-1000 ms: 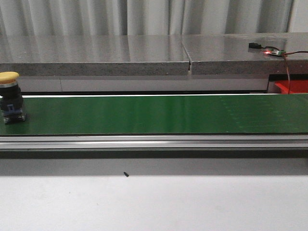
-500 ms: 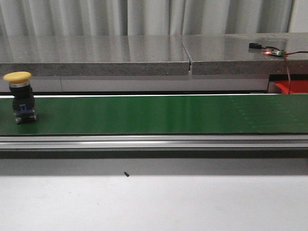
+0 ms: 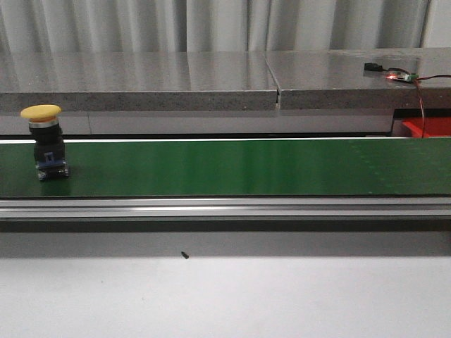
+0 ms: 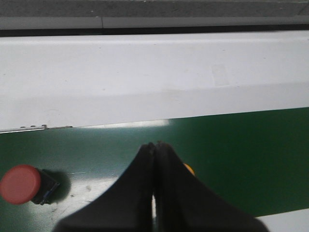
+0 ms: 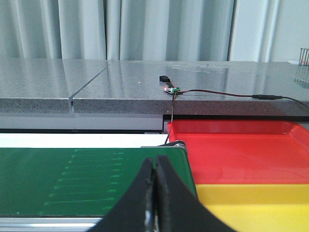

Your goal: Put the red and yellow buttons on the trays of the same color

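The green conveyor belt [image 3: 232, 167] took up a band across the middle of the front view, running the whole width of the frame with the grey stone counter [image 3: 141, 81] behind it and the white table [image 3: 225, 296] in front. Neither arm showed in that view.

Next in size, seen from the right wrist: the red tray [image 5: 241, 150] and the yellow tray [image 5: 256, 208] sat side by side just past the belt's end, ahead of the right gripper [image 5: 154, 166] and off to one side of its jaws. Those jaws were pressed together with nothing between them.

The left gripper [image 4: 154, 152] hung over the belt, jaws likewise closed and empty. A red button [image 4: 21, 183] stood on the belt well off to one side of the jaws. A small orange-yellow sliver showed just beside the fingers [image 4: 174, 183] (possibly another button cap, mostly hidden, could not confirm).

In the front view a yellow button [image 3: 46, 141] stood upright on the belt near its left end, far from the trays.

Judged step: waiting for a button to come within reach; no grasp begun. Next move would call for opening a set of jaws, lowering them around a button's body, then carrying it to the tray of matching colour.
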`<state>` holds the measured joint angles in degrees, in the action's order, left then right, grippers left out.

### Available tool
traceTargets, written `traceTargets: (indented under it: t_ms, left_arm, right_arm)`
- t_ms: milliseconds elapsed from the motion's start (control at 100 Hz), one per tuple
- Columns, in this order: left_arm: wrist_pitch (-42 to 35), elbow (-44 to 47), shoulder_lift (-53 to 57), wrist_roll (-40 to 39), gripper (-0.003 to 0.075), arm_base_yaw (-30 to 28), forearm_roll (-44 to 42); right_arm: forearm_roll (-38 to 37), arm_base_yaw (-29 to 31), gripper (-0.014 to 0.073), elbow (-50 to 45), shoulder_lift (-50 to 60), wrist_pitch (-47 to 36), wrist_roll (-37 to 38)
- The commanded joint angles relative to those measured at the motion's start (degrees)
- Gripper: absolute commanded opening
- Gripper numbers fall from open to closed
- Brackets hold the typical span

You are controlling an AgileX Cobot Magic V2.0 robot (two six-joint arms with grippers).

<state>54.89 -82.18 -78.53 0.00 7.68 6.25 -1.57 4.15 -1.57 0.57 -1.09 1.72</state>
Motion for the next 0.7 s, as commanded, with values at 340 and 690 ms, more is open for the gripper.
traceTargets:
  t_ms: [340, 690]
  left_arm:
    - [-9.1, 15.9, 17.2, -0.3, -0.0018, 1.6, 2.6]
    - [-11.0, 33.5, 34.3, -0.3, -0.0018, 1.6, 2.4]
  right_arm:
    - [-0.7, -0.2, -0.0066, 0.8, 1.2, -4.2, -0.2]
    - [-0.7, -0.1, -0.0066, 0.8, 1.2, -4.4, -0.2]
